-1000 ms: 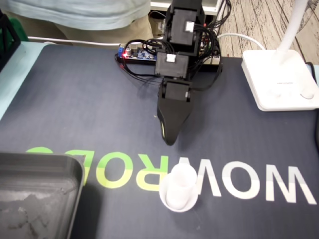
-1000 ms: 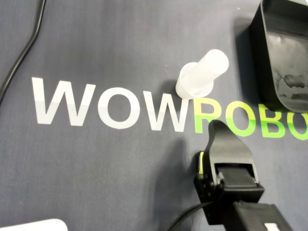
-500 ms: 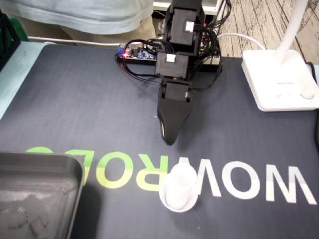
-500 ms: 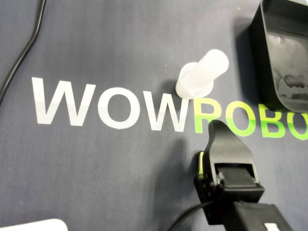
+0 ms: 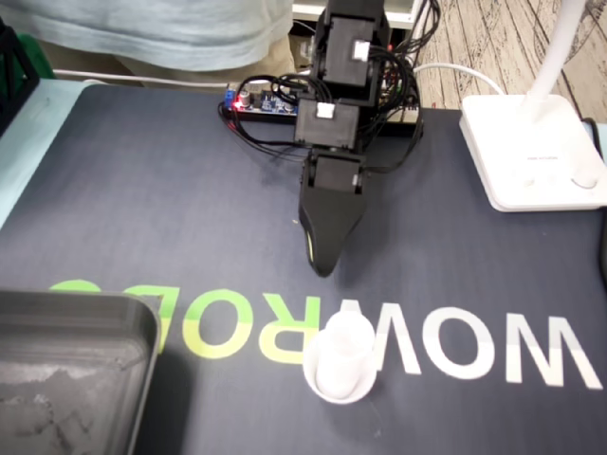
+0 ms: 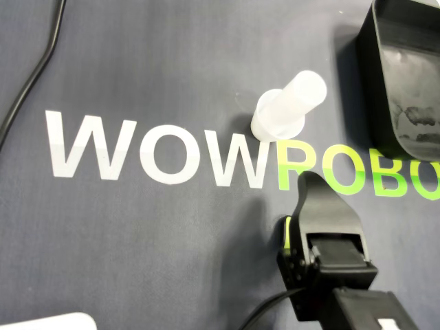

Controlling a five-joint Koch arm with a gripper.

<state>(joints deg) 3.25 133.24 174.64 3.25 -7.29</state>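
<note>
White plastic cup stands upright on the lettering of the mat, just ahead of the claw, whose jaws overlap so their state cannot be told; it should open wide and close low around the cup.

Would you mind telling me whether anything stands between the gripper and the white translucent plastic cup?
Nothing visible does. In the fixed view only bare dark grey mat with printed letters lies between the black gripper and the white translucent plastic cup.
</note>
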